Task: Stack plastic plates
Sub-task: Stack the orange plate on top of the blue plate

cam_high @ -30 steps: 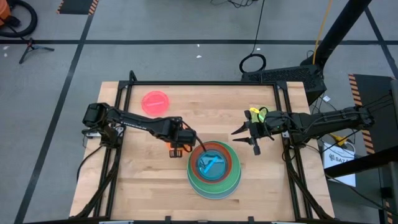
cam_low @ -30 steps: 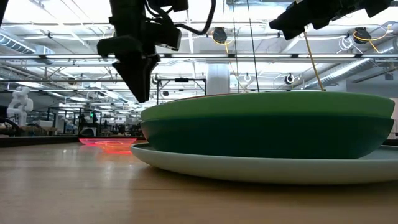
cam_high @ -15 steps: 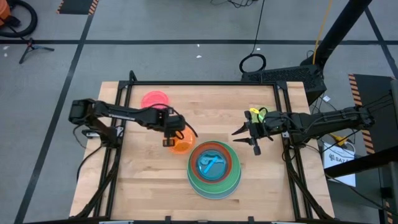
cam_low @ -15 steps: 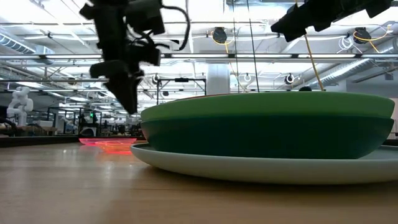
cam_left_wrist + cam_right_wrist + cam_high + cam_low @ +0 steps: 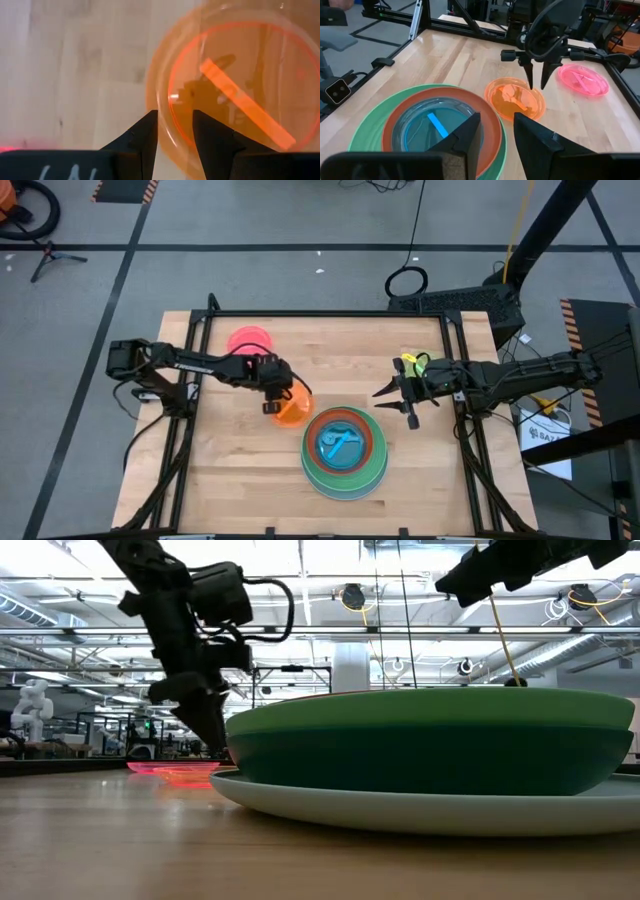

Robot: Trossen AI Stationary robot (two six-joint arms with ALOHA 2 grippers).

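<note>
1. Near the middle of the worktop [image 5: 250, 470], the left end effector [image 5: 279, 396] hangs over the far-left rim of the small orange plate [image 5: 291, 410]. Its fingers [image 5: 145, 137] are parted, one on each side of that rim, and not squeezing it as far as I can see.
2. That orange plate lies flat on the wood, just beside the stack.
3. Stack so far: a pale plate at the bottom [image 5: 420, 808], dark green [image 5: 430, 760] and light green [image 5: 430, 708] above it, then the red-orange plate [image 5: 372, 442], with the cyan plate [image 5: 340, 448] on top.
4. Off by itself toward the far left sits the translucent pink plate [image 5: 249, 344], well apart from the stack.
5. Right end effector [image 5: 392, 402] hovers right of the stack, fingers apart, holding nothing.
</note>
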